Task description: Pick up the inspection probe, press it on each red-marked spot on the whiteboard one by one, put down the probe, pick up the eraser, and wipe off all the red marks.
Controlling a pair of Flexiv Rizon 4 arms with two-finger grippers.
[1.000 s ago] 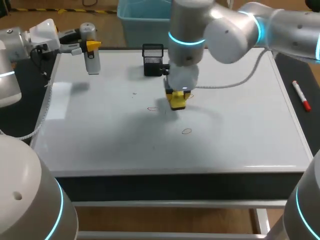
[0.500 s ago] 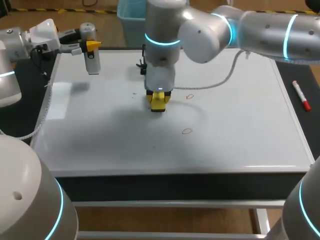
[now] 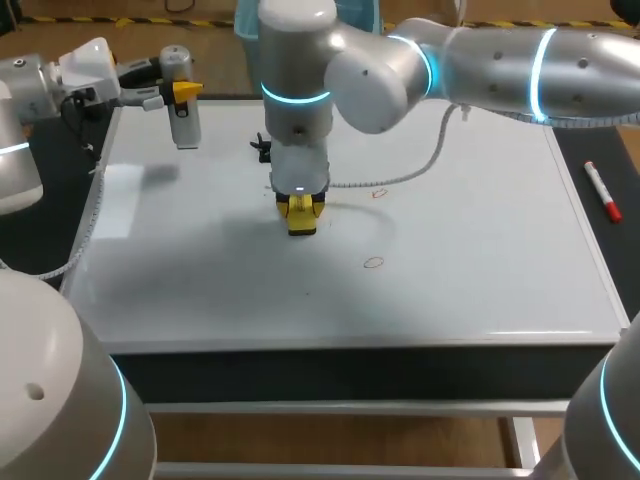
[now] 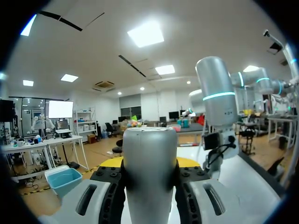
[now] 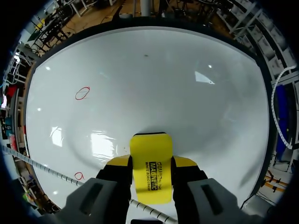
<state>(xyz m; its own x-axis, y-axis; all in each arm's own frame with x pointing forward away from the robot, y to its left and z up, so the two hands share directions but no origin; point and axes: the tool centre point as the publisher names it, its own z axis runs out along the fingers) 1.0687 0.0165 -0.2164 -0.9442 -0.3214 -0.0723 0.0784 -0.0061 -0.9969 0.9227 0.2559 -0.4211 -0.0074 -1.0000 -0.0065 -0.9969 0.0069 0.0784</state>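
1. Your right gripper (image 3: 301, 208) is clamped on the yellow eraser (image 3: 302, 227), one finger on each flat side. In the right wrist view the eraser (image 5: 150, 170) juts out past the fingertips.
2. The eraser is down at the whiteboard (image 3: 480, 270), left of its middle. You cannot tell whether it is touching.
3. Two red rings show on the board. One (image 3: 379, 193) is near the eraser on its right, and the other (image 3: 373, 263) is closer to the front edge.
4. Your left gripper (image 3: 183, 91) is closed around the grey probe (image 3: 181, 125). It holds the probe upright at the board's far left corner.
5. A red marker pen (image 3: 602, 192) lies just off the board's right edge.
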